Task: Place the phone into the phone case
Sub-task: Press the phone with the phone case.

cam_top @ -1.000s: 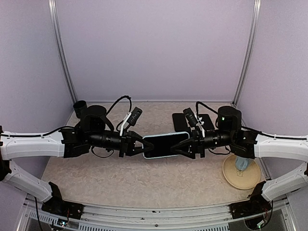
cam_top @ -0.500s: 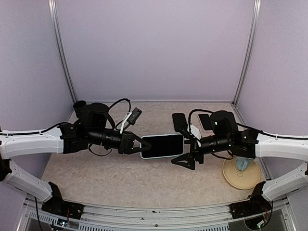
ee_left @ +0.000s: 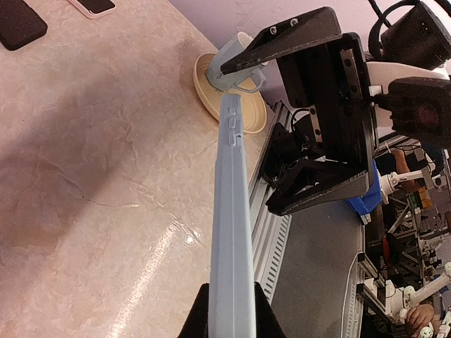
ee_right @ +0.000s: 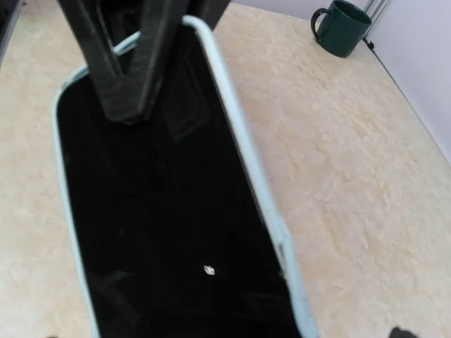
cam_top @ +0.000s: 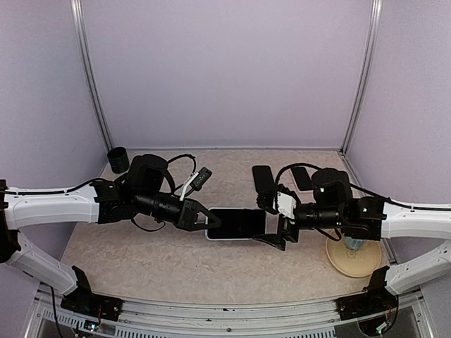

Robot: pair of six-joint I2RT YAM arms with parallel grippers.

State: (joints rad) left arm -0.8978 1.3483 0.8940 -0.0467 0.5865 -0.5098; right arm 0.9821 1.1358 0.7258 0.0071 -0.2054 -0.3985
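Observation:
The phone (cam_top: 236,224), black screen up, sits inside the light blue phone case (ee_left: 231,211) and is held level well above the table. My left gripper (cam_top: 206,224) is shut on the left end of the cased phone, and in the left wrist view (ee_left: 231,313) its fingers pinch the case's edge. My right gripper (cam_top: 268,225) is open, with its jaws standing wide to either side of the phone's right end. It also shows wide open in the left wrist view (ee_left: 310,120). The right wrist view shows the screen (ee_right: 162,232) and the case rim (ee_right: 243,162) close below.
Two dark phones (cam_top: 263,177) (cam_top: 301,176) lie on the table at the back. A dark mug (cam_top: 118,158) stands at the back left. A beige saucer (cam_top: 352,259) with a pale blue cup (ee_left: 236,62) sits at the right near the front rail.
My right gripper let go of the phone's right end, opened and swung aside, and now stands open round that end. My left gripper has carried the cased phone nearer and lower.

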